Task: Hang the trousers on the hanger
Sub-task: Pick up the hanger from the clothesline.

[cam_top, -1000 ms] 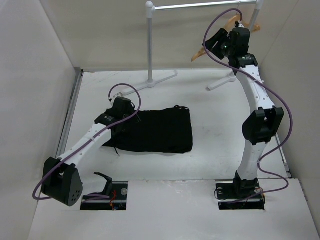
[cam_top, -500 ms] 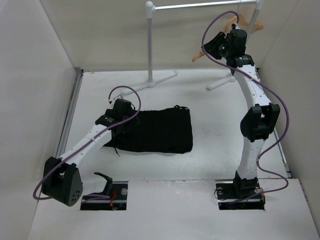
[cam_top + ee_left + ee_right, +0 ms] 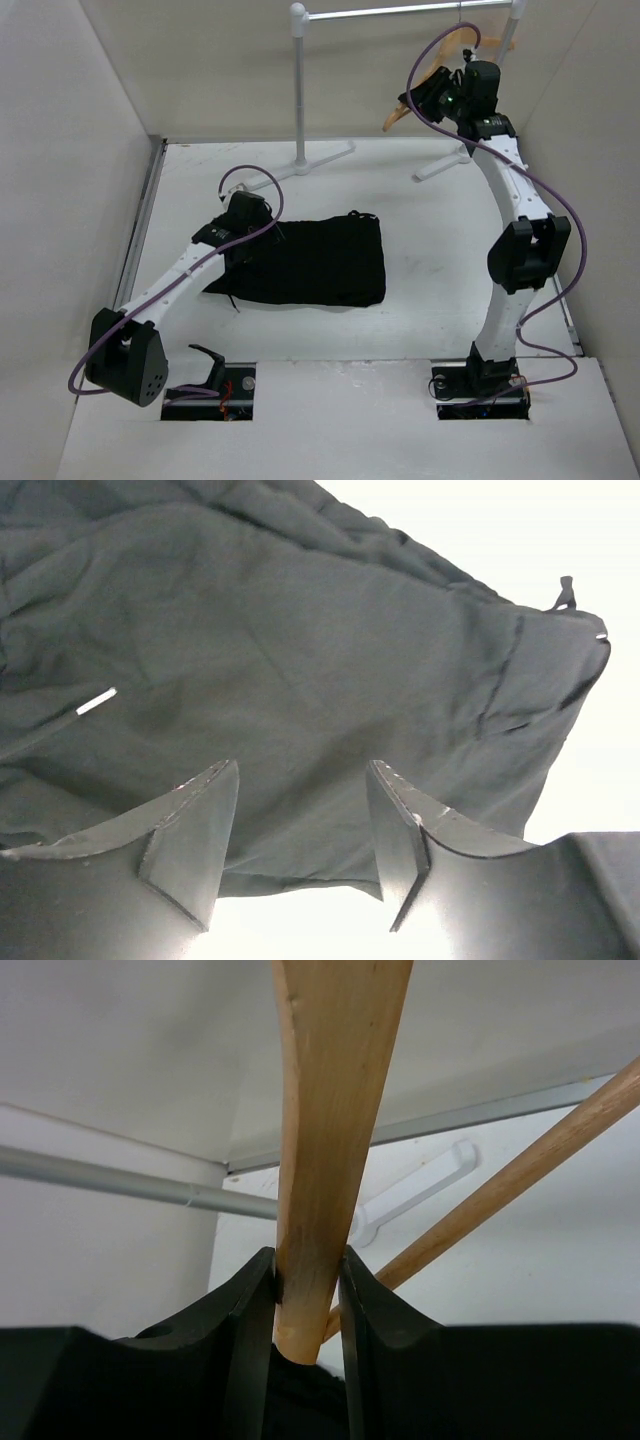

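Observation:
The black trousers (image 3: 310,262) lie folded flat on the white table, and fill the left wrist view (image 3: 280,660). My left gripper (image 3: 243,243) is open at their left edge, its jaws apart well above the cloth, holding nothing. The tan wooden hanger (image 3: 440,60) hangs at the back right by the silver rack's rail. My right gripper (image 3: 432,92) is shut on the hanger's arm (image 3: 325,1160), both fingers pressed against the wood. The hanger's crossbar (image 3: 520,1175) runs off to the right behind it.
The silver-and-white clothes rack (image 3: 299,90) stands at the back, its feet on the table and its rail (image 3: 400,12) across the top. White walls close in left, right and back. A grey rack tube (image 3: 120,1182) crosses the right wrist view.
My right gripper has moved slightly sideways with the hanger near the rail. My left gripper has stayed in place at the trousers' left edge.

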Controlling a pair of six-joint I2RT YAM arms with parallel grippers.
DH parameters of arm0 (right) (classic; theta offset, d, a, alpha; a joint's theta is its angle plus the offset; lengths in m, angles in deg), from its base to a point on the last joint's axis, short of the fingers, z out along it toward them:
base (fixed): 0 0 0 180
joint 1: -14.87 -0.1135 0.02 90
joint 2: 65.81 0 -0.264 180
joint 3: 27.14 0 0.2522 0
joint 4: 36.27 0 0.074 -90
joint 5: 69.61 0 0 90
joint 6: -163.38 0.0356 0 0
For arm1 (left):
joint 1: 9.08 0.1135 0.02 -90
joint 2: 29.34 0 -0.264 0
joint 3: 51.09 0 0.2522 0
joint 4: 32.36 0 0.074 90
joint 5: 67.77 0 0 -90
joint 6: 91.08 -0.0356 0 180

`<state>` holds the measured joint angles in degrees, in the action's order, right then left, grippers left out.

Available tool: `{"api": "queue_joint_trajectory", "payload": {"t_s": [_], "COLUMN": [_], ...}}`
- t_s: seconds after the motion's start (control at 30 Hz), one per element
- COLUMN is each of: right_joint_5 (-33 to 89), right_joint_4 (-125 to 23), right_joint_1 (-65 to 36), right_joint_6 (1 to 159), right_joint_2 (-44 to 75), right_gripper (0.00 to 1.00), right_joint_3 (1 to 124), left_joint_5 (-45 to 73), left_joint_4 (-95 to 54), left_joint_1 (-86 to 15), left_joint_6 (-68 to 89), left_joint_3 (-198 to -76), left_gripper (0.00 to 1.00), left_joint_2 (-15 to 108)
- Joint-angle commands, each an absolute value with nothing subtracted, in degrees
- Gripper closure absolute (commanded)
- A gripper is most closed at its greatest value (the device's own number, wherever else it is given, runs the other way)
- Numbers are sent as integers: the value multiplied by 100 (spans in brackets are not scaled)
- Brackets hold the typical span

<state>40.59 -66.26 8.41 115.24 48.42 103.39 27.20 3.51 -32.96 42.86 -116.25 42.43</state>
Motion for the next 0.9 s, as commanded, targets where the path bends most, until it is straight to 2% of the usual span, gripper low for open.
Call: {"api": "queue_joint_trajectory", "payload": {"t_s": [0.0,0.2,0.57,0.87], "right_joint_5": [4683,4956,5106,5501], "right_joint_4": [-5917,-5882,-4881,-4362], "right_joint_1": [744,762,595,613], "right_joint_6": [11433,11512,11653,11662], "right_joint_2": [4116,3808,2929,2630], "right_gripper": [77,77,79,83], "right_joint_3": [10238,9861,7936,7802], "left_joint_5": [2715,2610,2293,2266], "left_joint_4": [267,276,311,312], "left_joint_1": [-3285,-3286,-3294,-3479], "left_joint_6": [4286,4286,4286,4269], "left_joint_3": [-12057,-12347,-13260,-13630], "left_gripper": [48,46,46,46], "left_joint_2": [4264,4361,4607,4791]}}
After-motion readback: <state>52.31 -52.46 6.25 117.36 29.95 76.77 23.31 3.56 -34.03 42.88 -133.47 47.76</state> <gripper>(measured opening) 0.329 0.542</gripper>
